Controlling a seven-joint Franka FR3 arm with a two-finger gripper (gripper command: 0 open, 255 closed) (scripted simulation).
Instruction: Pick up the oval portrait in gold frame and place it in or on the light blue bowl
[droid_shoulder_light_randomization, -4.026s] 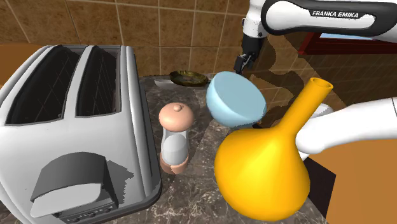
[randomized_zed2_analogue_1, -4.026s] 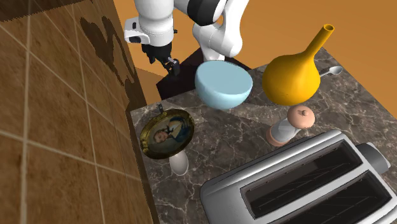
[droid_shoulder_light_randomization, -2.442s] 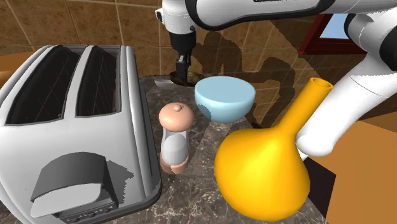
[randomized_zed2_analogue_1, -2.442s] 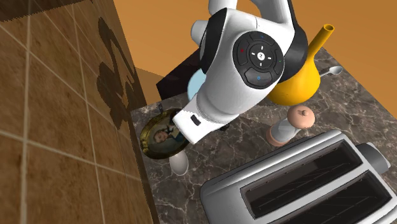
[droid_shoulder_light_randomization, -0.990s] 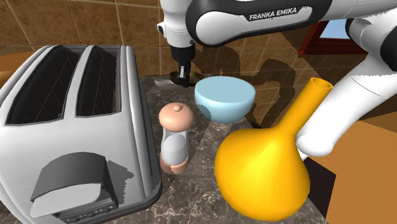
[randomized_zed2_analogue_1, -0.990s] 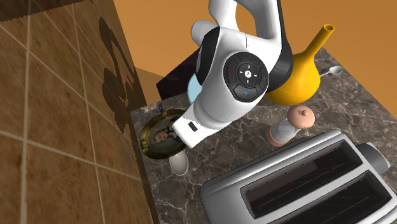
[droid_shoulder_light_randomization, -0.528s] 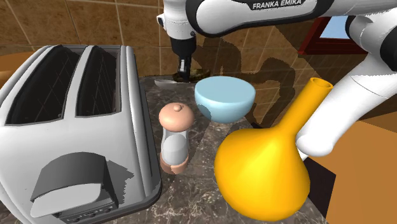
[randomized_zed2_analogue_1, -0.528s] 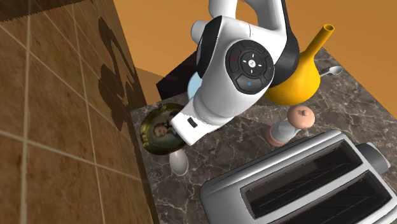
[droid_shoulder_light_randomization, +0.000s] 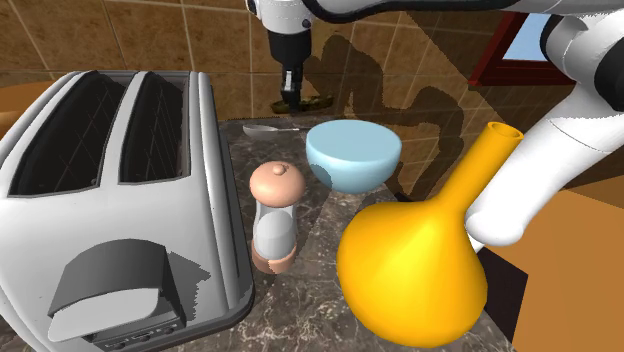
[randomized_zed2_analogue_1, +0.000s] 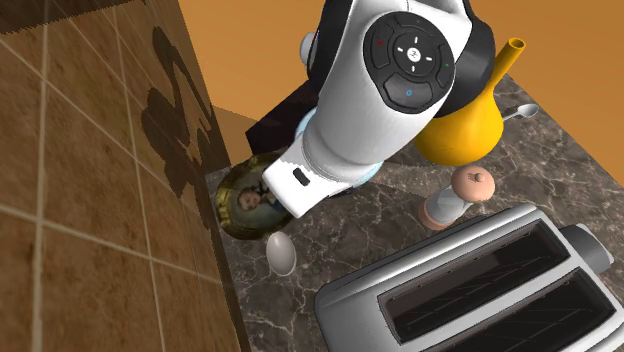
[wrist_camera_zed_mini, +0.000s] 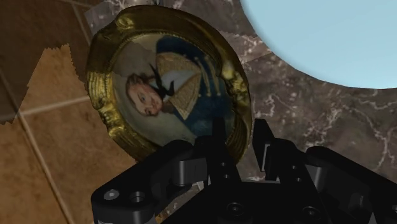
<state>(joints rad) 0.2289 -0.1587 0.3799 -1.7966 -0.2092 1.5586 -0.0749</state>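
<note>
Jaws pinch the gold-framed portrait (wrist_camera_zed_mini: 167, 95) by its rim, near the blue bowl (wrist_camera_zed_mini: 331, 38).

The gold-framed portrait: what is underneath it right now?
The hand holds the portrait clear of the marble counter; a grey spoon lies below it. In the second exterior view the arm covers part of that spot.

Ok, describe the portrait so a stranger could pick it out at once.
Find the brown tiled wall behind the marble counter. Near it, the black gripper clasps a gold-framed oval portrait of a man in a blue coat. The neighbouring bowl is plain light blue.
</note>
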